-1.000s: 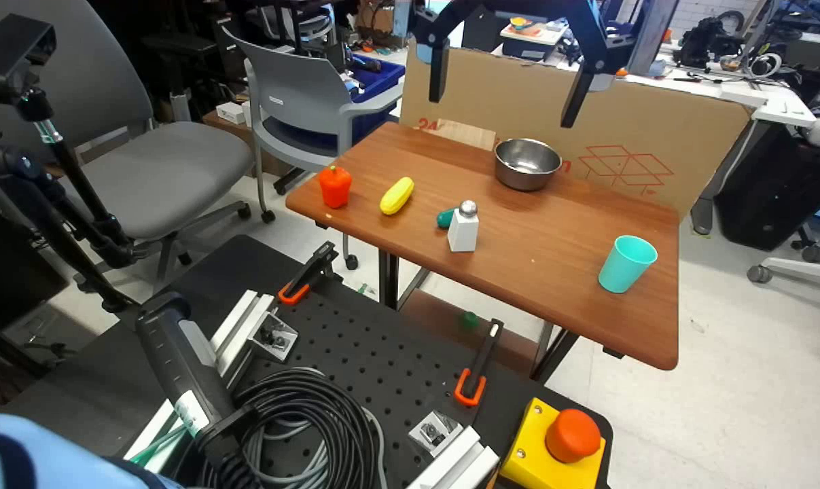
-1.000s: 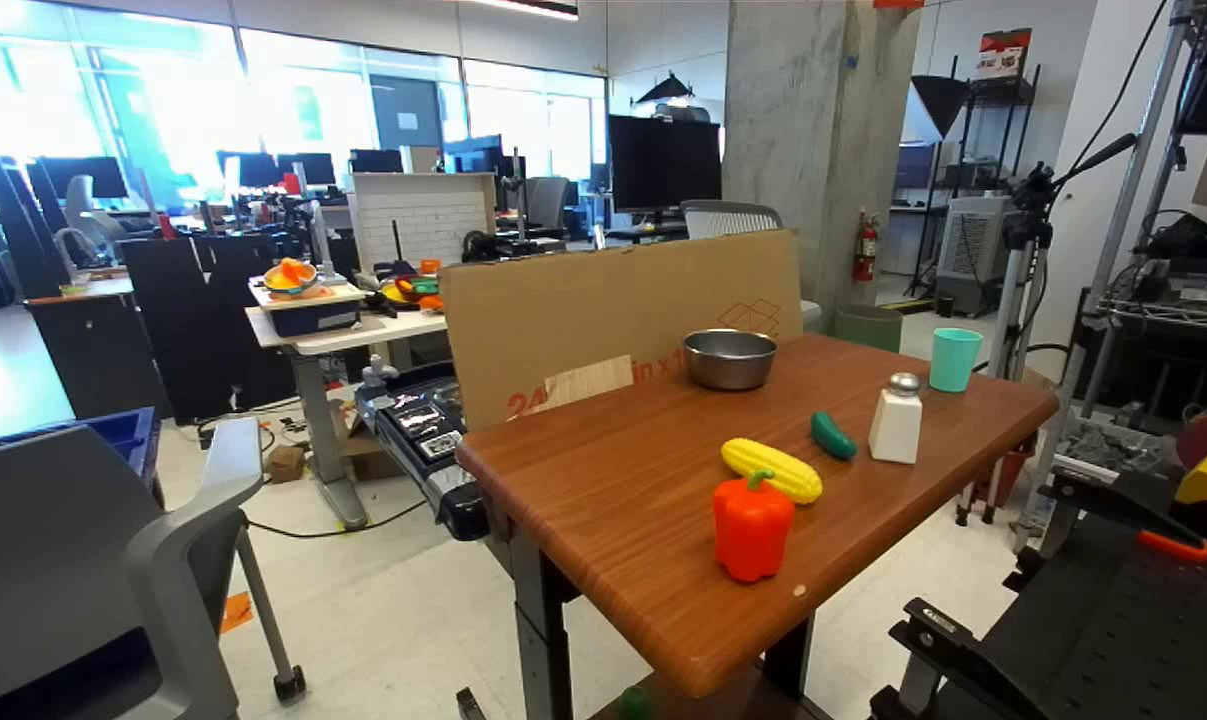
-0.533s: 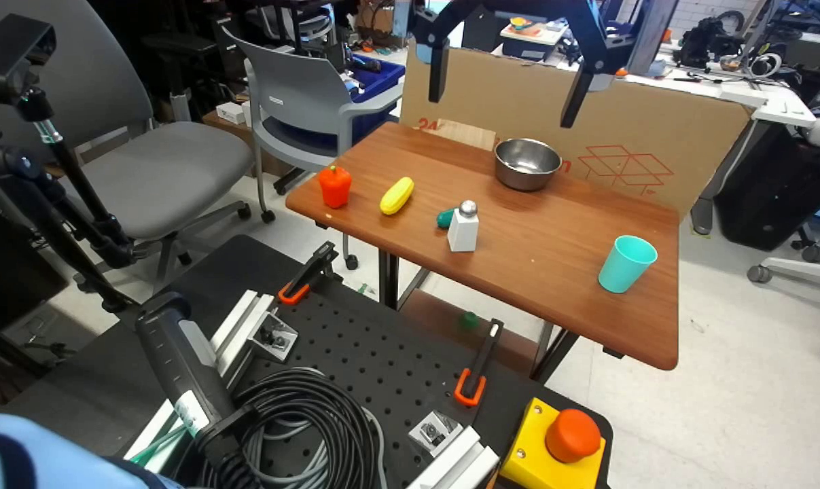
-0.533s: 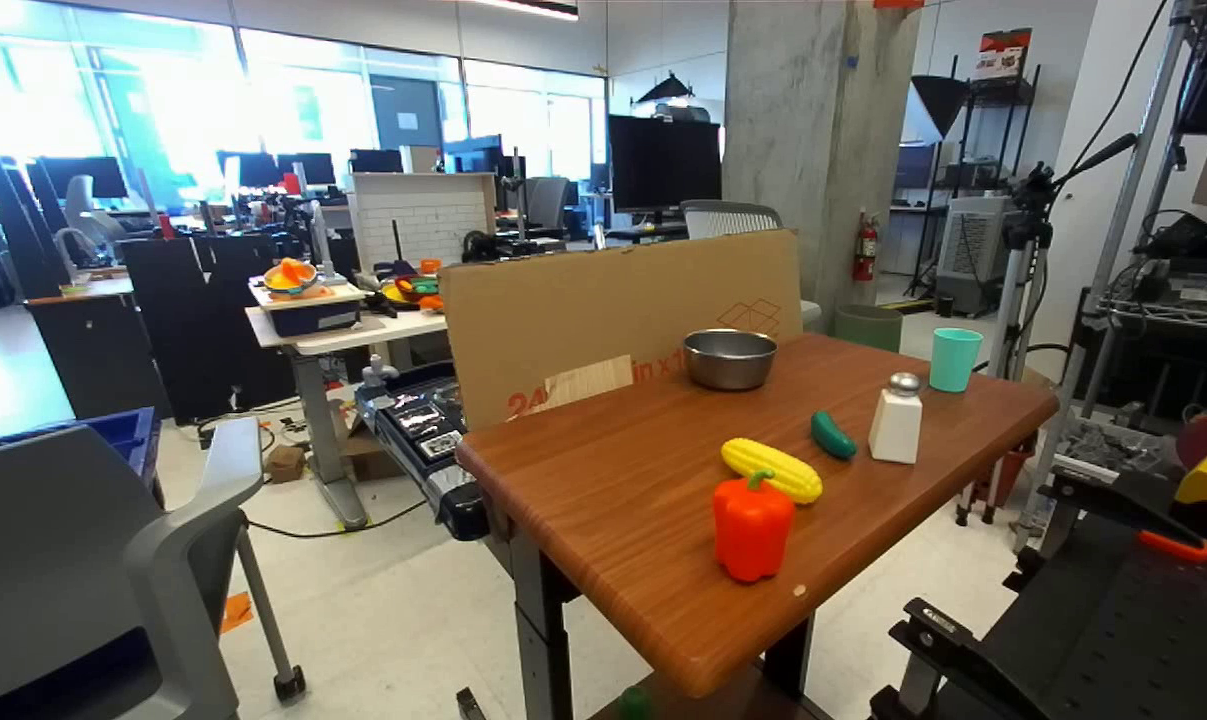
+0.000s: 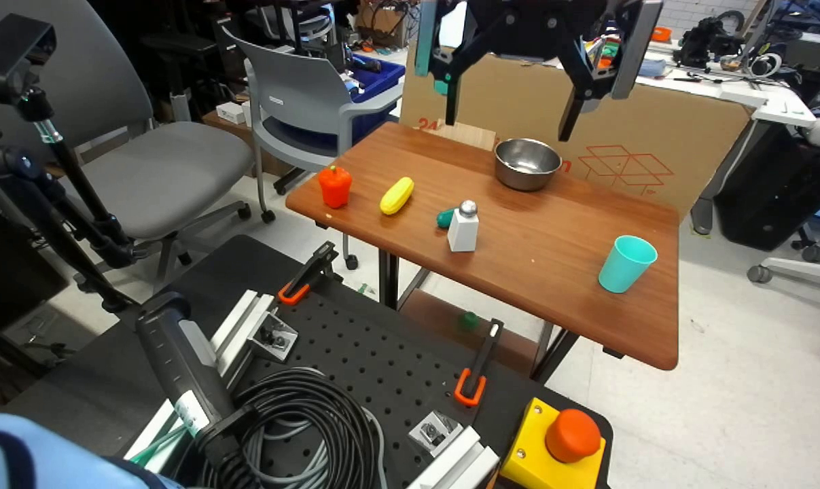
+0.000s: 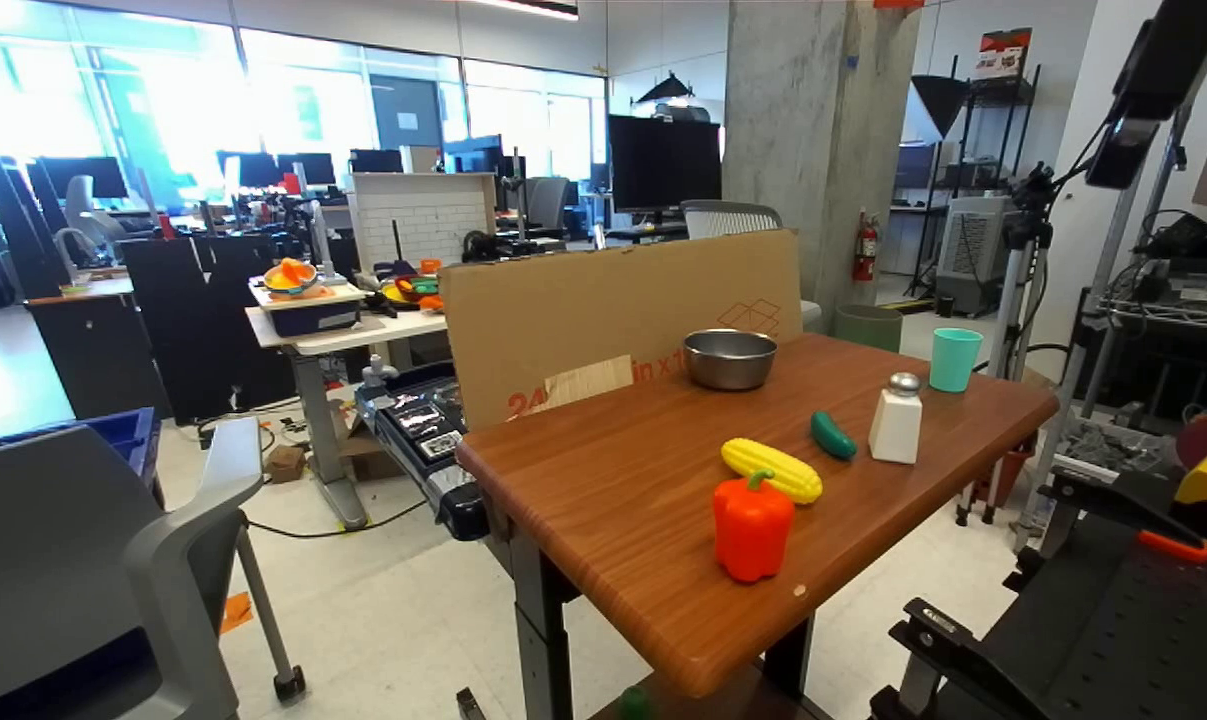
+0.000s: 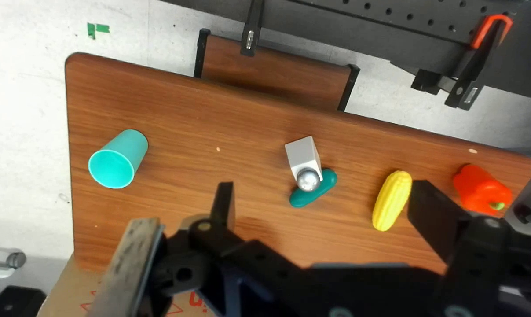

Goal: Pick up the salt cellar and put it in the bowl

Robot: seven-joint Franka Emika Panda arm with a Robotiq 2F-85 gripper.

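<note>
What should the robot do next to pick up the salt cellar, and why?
Probably lower the gripper toward the salt cellar: the jaws are open, the upright cellar appears roughly lined up with their gap in the wrist view, and the gripper hangs well above the tabletop.

In the wrist view, the cropped pincer [image 7: 322, 188] hides at least most of the bowl [image 5: 524, 178].

Wrist view: teal cup [image 7: 123, 154] upright, left of frame; yellow corn cob [image 7: 392, 200] and red-orange pepper [image 7: 480, 188] at right. In an exterior view, grey chair [image 6: 73, 565] lower left, cardboard sheet [image 6: 623, 310] standing at centre.
</note>
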